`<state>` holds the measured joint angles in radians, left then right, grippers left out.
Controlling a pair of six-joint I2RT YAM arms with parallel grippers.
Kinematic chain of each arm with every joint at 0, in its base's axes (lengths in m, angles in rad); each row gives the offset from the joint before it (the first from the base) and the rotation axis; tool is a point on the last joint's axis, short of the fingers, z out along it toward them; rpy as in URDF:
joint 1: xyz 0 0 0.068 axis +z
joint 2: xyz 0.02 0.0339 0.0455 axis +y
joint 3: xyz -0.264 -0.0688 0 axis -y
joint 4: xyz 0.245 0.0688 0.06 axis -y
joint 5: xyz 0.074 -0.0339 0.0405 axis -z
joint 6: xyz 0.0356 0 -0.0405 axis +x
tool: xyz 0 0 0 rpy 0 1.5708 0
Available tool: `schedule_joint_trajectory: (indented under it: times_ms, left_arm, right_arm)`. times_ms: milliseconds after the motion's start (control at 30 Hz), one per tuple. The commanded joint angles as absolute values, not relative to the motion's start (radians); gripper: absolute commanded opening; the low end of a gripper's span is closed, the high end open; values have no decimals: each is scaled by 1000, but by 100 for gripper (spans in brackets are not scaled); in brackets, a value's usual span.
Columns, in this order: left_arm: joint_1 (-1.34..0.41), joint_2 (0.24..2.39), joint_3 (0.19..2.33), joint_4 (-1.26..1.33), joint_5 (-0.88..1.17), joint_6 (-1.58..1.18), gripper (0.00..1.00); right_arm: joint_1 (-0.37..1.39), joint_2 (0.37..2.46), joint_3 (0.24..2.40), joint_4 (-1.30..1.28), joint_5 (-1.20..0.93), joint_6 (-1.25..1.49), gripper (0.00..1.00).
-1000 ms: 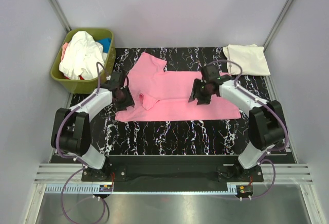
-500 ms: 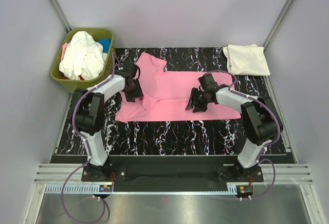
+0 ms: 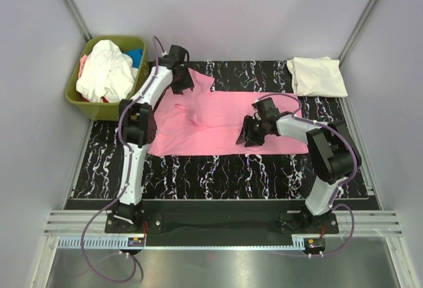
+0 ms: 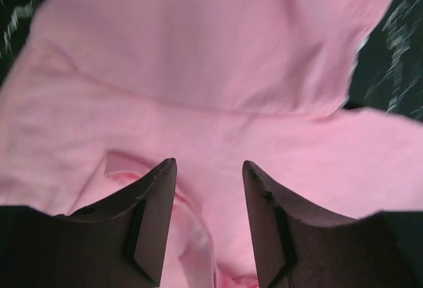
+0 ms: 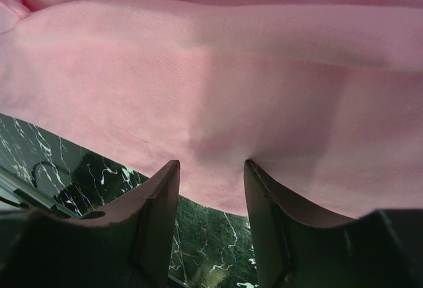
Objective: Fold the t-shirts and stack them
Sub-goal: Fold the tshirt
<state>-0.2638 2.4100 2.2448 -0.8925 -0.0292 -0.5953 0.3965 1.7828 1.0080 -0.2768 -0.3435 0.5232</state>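
Starting near side: right gripper (image 5: 210, 164) is hovering low over the near hem of the pink t-shirt (image 3: 218, 113), fingers spread, nothing between them. Its wrist view is showing the hem edge and the black table (image 3: 218, 169) under the gap.

The pink t-shirt is lying across the middle of the table, mostly flat, with a small bunched ridge near its centre and the far sleeve sticking out toward the bin side. I'm judging it as not folded yet, first tuck at most.

The left arm is reaching far out. Left gripper (image 4: 209, 162) is sitting over that far sleeve, fingers also parted, pinching nothing I can see.

Far right corner: the cream t-shirt (image 3: 318, 76) is lying folded, well apart from the pink one. I'm counting it as the one finished item and the base of the stack.

Far left: the bin (image 3: 82, 102) is holding a heaped white t-shirt (image 3: 104, 70), with a blue t-shirt (image 3: 135, 55) peeking out behind it. Both are waiting.

I'm reading it as one done, one in hand, at least two left.
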Motion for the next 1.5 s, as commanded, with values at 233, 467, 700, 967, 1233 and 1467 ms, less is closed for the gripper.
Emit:
schedule_joint_trajectory:
  times_ms: [233,467,700,967,1233,1467]
  left_arm:
    - [-219,2148,2077,-876,2,-574,50]
    - [-291,1925,1700,-790,-26,-542,45]
    - [-374,2002,1675,-802,-67,-590,42]
    - [-391,2072,1678,-761,-72,-627,41]
    - [-390,2212,1890,-712,-15,-750,42]
    - [-336,2341,2023,-539,66,-865,43]
  right_arm:
    - [394,1792,1012,-232,-360,495,51]
    - [364,1741,953,-166,-400,511,51]
    - [351,1761,962,-176,-413,517,51]
    - [347,1766,963,-173,-422,517,51]
    - [342,1770,962,-167,-433,515,51]
    - [336,1770,959,-161,-442,518,51]
